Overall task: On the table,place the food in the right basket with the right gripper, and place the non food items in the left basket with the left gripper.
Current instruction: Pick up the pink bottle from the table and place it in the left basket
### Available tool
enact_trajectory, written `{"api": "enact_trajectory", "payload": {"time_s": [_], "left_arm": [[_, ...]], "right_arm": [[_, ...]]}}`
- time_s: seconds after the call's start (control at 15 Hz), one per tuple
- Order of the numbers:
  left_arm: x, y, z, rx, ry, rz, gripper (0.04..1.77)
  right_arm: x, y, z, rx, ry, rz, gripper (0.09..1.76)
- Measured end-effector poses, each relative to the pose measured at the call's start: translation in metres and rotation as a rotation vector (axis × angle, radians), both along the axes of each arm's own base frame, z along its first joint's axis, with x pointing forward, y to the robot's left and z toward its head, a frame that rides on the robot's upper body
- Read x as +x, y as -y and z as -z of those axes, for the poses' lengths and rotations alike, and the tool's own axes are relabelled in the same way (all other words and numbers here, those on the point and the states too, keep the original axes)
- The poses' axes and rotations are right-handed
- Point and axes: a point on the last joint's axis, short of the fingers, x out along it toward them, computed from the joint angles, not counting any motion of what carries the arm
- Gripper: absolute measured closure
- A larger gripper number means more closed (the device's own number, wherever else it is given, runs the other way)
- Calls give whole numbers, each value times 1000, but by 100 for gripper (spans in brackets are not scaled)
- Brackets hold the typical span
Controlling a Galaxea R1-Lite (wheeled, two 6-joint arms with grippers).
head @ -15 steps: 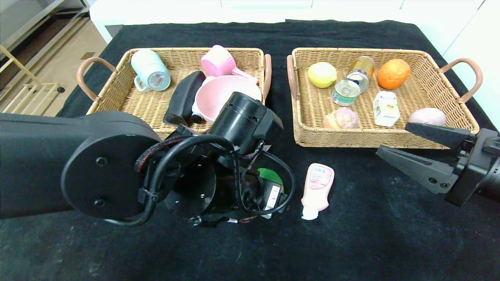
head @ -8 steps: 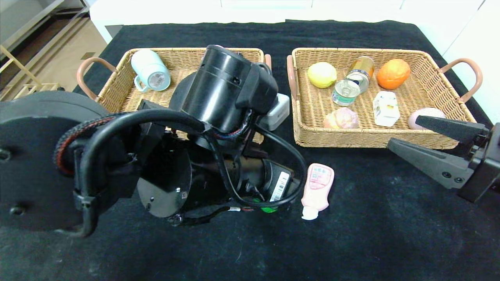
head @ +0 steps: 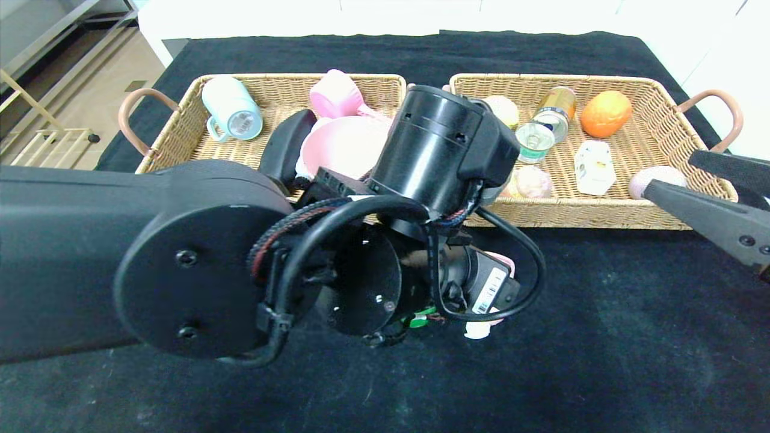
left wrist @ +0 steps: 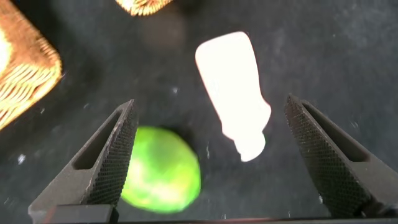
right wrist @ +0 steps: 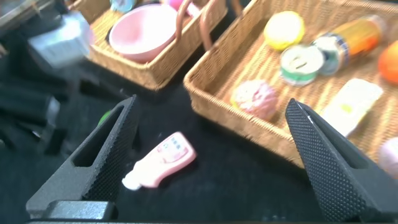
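Bottle pickup is the step in hand, judging by where the left arm hangs. In the head view the left gripper itself is hidden under its own bulky arm, which sits over the table (head: 601,337) in front of the gap between the left basket (head: 180,144) and the right basket (head: 601,207); only the white cap and a sliver of the pink squeeze bottle (head: 481,328) peek out beneath it, lying on the cloth near the baskets. The pale pink bowl (head: 343,150) and light blue mug (head: 231,111) already lie in the left basket, while the white carton (head: 594,167) and other food rest in the right one. The right gripper (head: 710,192) waits at the right edge, just in front of the right basket, jaws spread and empty. In the left wrist view the left gripper (left wrist: 217,162) is spread wide above the cloth, with the bottle between its jaws but nearer one side, and the green fruit (left wrist: 163,169) just beside the other finger. A good grasp would centre on the bottle's body rather than its cap, and keep that finger clear of the fruit, which belongs to the other arm. In the right wrist view the bottle (right wrist: 160,160) lies flat on the cloth, apart from both baskets.
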Motion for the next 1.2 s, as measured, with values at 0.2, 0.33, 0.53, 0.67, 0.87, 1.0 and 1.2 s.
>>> {"api": "enact_trajectory", "payload": {"time_s": [0.2,0.33,0.53,0.67,0.87,1.0,1.2], "left_arm": [[4,16,11,23,-6,3,11],[6,25,22,48,-11,-3,11],[13,35,35,75,-8,-44,11],[16,42,42,82,-9,-48,10],[21,52,46,34,21,-48,10],[23,56,51,42,25,-60,10],[26,60,56,39,46,-91,10]], "right_arm": [[-7,7,-6,8,30,26,14],[-12,8,-6,2,15,28,14],[-16,8,-8,1,21,23,14],[-17,8,-8,0,21,20,14],[-18,8,-7,-1,20,18,14],[-18,7,-7,-1,20,9,14],[-19,6,-6,-2,16,2,14]]}}
